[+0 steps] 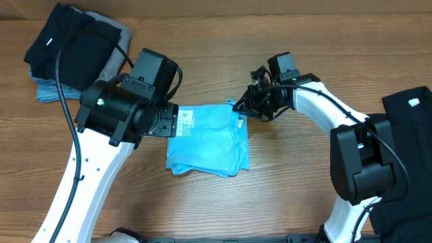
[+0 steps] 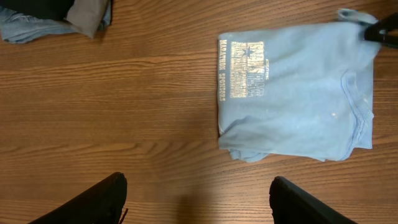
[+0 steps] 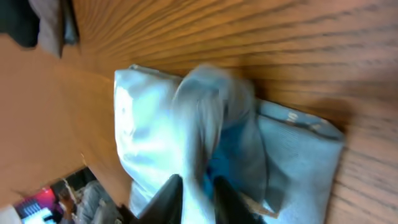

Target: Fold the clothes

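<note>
The light blue T-shirt (image 1: 208, 140) lies folded in a rough square at the table's middle, its lettering (image 2: 244, 70) facing up near its left edge. My right gripper (image 1: 241, 106) is slightly open at the shirt's upper right corner; in the right wrist view a bunch of blue cloth (image 3: 208, 118) runs between the fingers (image 3: 198, 194). That corner and the fingertip also show in the left wrist view (image 2: 367, 25). My left gripper (image 2: 196, 202) is open and empty, held above bare wood just left of the shirt. A black garment (image 1: 64, 44) lies folded on a stack at the back left.
The back-left stack (image 1: 47, 91) has grey and blue cloth under the black piece; its edge shows in the left wrist view (image 2: 56, 18). Another black garment (image 1: 408, 108) with a white label lies at the right edge, behind the right arm's base.
</note>
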